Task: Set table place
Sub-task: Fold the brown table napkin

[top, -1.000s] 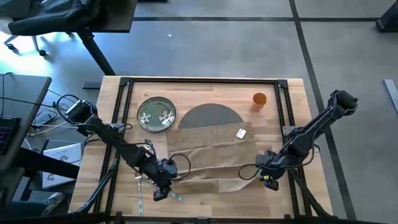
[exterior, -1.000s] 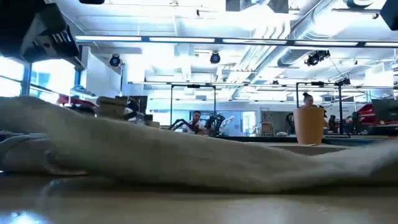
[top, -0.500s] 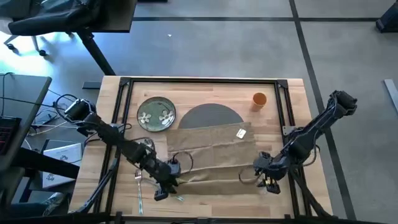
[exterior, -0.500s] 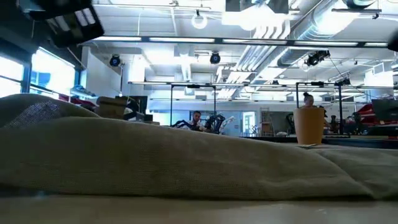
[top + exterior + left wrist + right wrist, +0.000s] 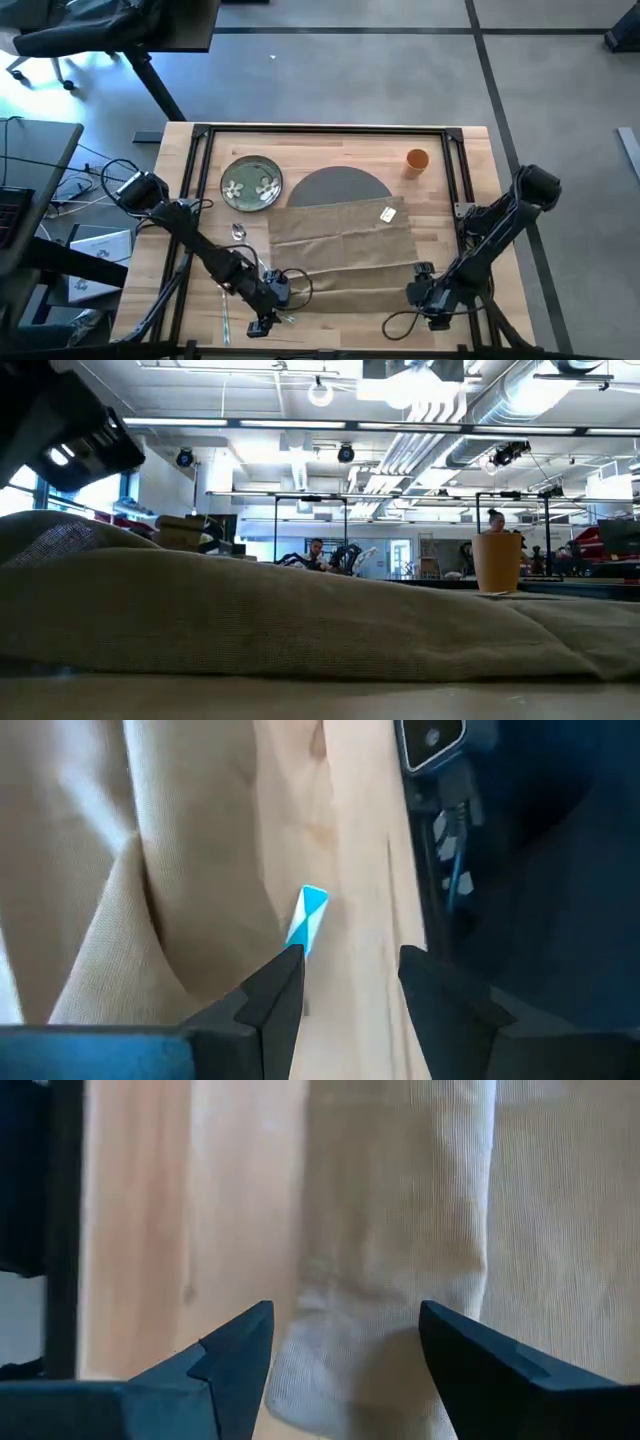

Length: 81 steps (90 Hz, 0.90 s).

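One unreadable tag [image 5: 387, 213] on napkin [image 5: 340, 255].

Black office chair [image 5: 75, 35] stood on grey floor [image 5: 380, 70]; dark desk [image 5: 25, 190] left; cables [image 5: 85, 185] beside it.

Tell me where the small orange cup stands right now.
In the high view the small orange cup stands upright near the far right corner of the light wooden table, just right of the round grey woven mat and beyond the beige cloth napkin.
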Motion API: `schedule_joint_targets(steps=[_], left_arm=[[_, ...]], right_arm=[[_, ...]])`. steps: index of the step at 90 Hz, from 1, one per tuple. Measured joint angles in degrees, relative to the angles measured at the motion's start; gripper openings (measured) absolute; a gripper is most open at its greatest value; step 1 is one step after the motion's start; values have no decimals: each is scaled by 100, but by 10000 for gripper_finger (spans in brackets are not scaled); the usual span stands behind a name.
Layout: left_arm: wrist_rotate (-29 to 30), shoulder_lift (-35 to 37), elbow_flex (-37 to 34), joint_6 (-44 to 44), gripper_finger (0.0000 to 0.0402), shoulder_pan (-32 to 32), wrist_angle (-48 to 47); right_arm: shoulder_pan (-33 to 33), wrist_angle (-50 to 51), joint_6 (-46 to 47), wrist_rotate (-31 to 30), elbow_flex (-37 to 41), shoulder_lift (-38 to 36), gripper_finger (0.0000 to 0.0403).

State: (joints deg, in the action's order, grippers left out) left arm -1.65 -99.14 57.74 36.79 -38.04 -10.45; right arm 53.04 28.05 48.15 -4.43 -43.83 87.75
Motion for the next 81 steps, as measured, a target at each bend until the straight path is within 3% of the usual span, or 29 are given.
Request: schedule_joint_targets(steps=[43, 81], left_arm=[[259, -838, 33, -126, 145, 118, -215], [131, -834, 13, -102, 54, 138, -152]], right_arm=[[0, 156, 288, -280, -26, 497, 230], [0, 197, 286, -276, -11, 437, 162]])
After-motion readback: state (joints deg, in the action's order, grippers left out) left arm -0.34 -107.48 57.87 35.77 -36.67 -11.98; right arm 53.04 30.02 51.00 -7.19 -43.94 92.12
